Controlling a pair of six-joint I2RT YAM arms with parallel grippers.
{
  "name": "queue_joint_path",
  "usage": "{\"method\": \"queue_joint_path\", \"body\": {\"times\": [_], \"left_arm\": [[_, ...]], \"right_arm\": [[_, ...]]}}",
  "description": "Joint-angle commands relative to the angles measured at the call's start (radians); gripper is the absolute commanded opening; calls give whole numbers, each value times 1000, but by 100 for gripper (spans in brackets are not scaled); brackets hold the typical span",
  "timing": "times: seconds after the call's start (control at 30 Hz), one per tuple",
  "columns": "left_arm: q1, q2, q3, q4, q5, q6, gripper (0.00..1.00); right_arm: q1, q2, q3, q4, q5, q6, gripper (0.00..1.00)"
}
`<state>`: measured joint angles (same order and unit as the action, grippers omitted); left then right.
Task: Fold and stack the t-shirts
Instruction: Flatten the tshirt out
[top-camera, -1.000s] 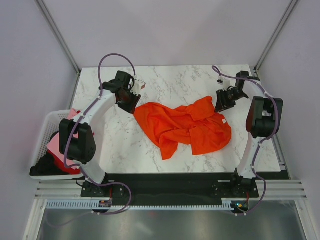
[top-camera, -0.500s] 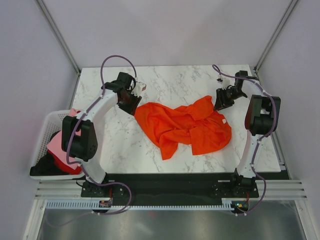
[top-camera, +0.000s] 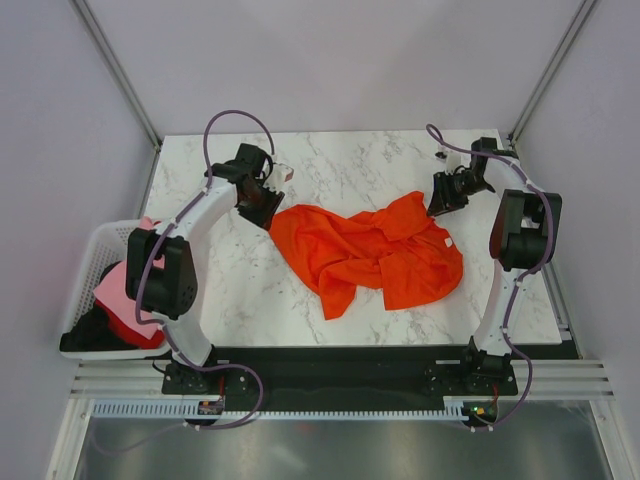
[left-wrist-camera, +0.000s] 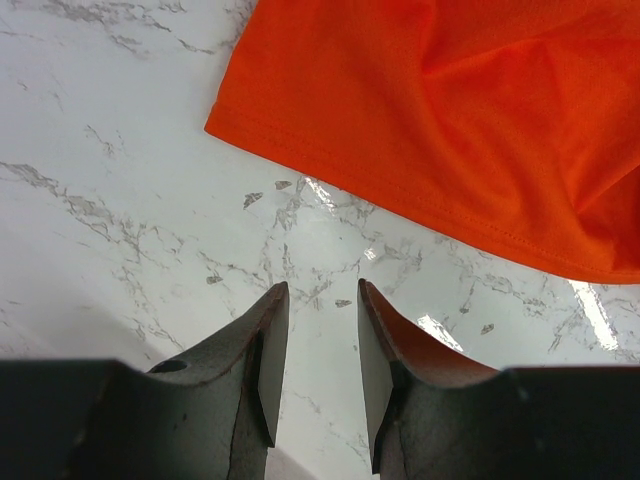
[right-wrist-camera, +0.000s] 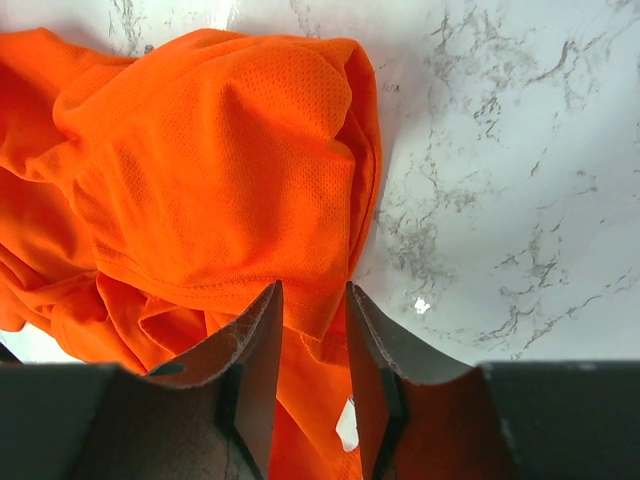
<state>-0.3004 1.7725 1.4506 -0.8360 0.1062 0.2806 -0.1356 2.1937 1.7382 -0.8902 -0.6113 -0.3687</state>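
**Orange t-shirt unfolded; both grippers at its far edge**

Your orange t-shirt lies crumpled mid-desk, its long axis running left to right between the arms. The left gripper hovers over bare marble, narrowly parted and empty. The shirt's hem corner lies just ahead of it and to the right. The right gripper hangs over the far-right fold, narrowly parted, apparently pinching nothing. Judgement: the right arm is nearer.

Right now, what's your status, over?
Left gripper open over bare marble. Right gripper open above orange t-shirt. Shirt crumpled, unfolded. Nothing blocking.
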Motion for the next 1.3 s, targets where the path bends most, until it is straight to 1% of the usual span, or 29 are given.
{"method": "queue_joint_path", "body": {"times": [0.0, 0.07, 0.23, 0.43, 0.7, 0.87, 1.27], "left_arm": [[0, 11, 45, 2, 3, -18, 41], [-2, 18, 50, 2, 4, -17, 41], [0, 24, 53, 0, 6, -18, 41], [-2, 24, 50, 2, 4, -18, 41], [-2, 25, 45, 2, 7, -18, 41], [-3, 31, 45, 2, 13, -26, 41], [-6, 44, 56, 2, 18, -27, 41]], "right_arm": [[-2, 18, 46, 13, -35, 11, 39], [-1, 18, 46, 11, -30, 11, 38], [1, 14, 32, 10, 7, 1, 40], [-1, 12, 17, 10, 7, -1, 41], [-1, 11, 11, -3, 16, -6, 39], [-1, 9, 3, -10, 2, -12, 35], [4, 9, 4, -44, -4, -30, 33]]}}
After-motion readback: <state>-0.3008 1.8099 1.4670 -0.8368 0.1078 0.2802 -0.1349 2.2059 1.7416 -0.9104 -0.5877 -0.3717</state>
